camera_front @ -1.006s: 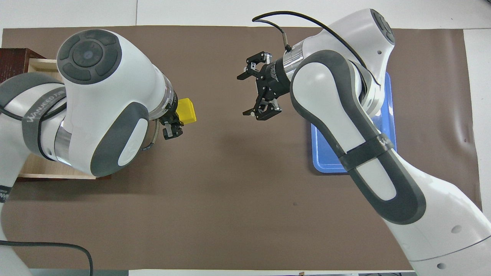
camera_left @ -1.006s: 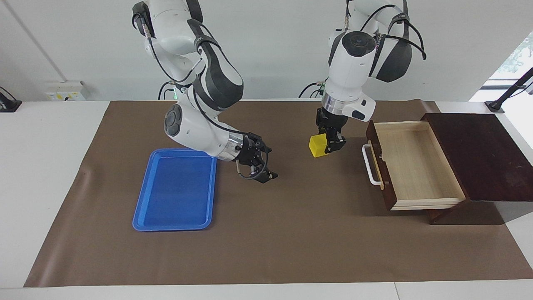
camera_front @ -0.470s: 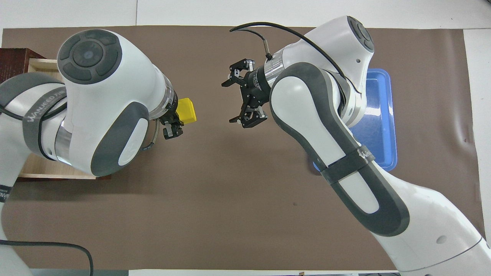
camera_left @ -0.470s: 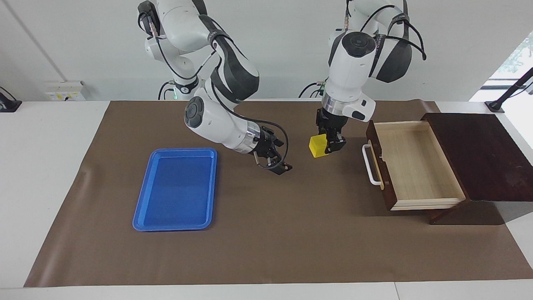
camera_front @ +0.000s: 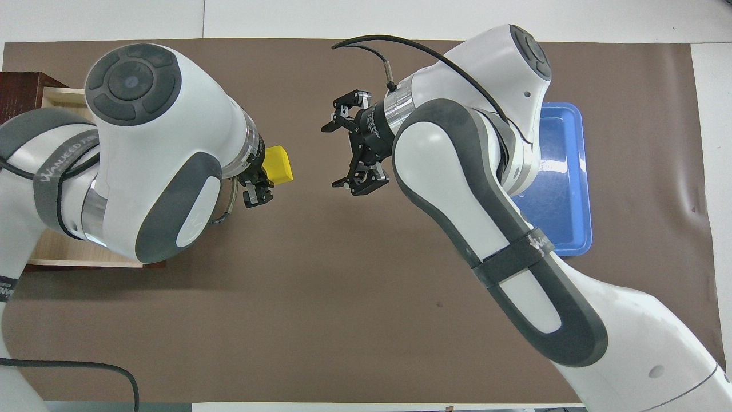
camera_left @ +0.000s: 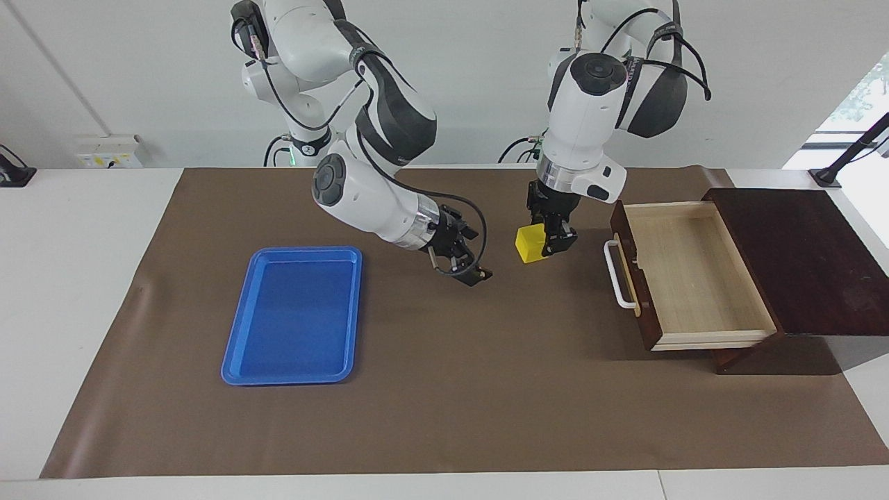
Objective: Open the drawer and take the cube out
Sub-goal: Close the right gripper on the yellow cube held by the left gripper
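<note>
We are gripping the cube (camera_left: 530, 244) in our left hand (camera_left: 553, 244), whose fingers are clamped on it from above, and we are holding it well above the brown mat (camera_left: 444, 389) on the worktop (camera_left: 76, 278), around the middle of the worktop's length and about midway across its depth; the cube is clear of the mat. Just beside it, toward the left arm's end of the worktop, the drawer (camera_left: 694, 274) is standing pulled fully out of its dark cabinet (camera_left: 806, 260), its pale inside bare and its white handle (camera_left: 618, 274) facing the cube.

Our right hand (camera_front: 343, 146) is hanging with its fingers spread wide and nothing between them, over the mat near the cube on the side toward the right arm's end. The blue tray (camera_left: 295, 316) is lying at that end.

As we judge it, the opening is done and the cube is out, so we are in a hand-over between our two hands. The next move calls for the right hand to line its spread fingers up with the cube's free faces and clench before the left one lets go.
</note>
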Robot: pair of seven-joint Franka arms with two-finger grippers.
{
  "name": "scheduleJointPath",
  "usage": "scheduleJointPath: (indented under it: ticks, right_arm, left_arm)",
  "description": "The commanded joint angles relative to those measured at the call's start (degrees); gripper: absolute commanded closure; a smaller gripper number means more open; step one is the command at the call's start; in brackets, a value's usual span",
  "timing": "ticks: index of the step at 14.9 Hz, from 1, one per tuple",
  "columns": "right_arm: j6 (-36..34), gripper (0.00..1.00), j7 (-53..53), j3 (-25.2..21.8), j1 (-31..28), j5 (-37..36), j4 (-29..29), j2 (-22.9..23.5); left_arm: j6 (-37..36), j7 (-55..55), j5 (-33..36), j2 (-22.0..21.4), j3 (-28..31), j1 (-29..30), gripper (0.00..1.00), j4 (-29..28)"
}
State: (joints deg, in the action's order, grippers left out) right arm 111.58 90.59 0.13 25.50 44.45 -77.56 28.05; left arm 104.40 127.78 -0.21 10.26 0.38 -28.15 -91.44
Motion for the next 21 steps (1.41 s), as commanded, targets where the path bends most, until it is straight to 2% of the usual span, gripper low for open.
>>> scheduleJointPath:
  ticks: [1, 5, 15, 21]
  right_arm:
    - [0.65, 0.0, 3.53, -0.13, 1.57, -0.69, 1.0, -0.1]
    - [0.83, 0.0, 5.64, -0.4, 3.5, -0.95, 2.33, 1.13]
    - [0.75, 0.0, 10.57, -0.66, 5.18, -3.67, 11.81, 6.93]
    - [0.66, 0.0, 10.57, -0.57, 5.18, -4.46, 13.48, 7.81]
  left_arm:
    - [0.8, 0.37, -1.19, -0.15, 0.32, -0.07, 1.0, -0.23]
    - [0.98, 0.89, -1.11, -0.15, 0.32, -0.07, 1.0, -0.23]
    - [0.98, 0.98, -1.11, -0.15, 0.32, -0.07, 1.0, -0.23]
    - [0.98, 0.98, -1.11, -0.15, 0.32, -0.07, 1.0, -0.23]
